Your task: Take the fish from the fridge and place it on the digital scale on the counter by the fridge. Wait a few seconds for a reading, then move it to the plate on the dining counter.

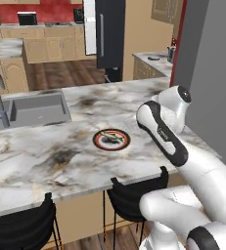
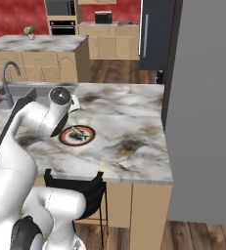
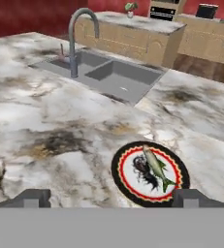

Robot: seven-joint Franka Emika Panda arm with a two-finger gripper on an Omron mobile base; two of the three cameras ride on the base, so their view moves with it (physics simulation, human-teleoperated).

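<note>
While we are counting, one fish is lying on one plate on the dining counter, beside one sink with one faucet. Our arm is folding back from that plate, our gripper hovering empty, fingertips apart.

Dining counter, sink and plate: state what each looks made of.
Dining counter: polished marble or a marble-look top, white-grey with brown veins. Sink: probably brushed steel, flat matte grey. Plate: likely glazed ceramic, judging by its painted red rim; the fish lies on it.
</note>
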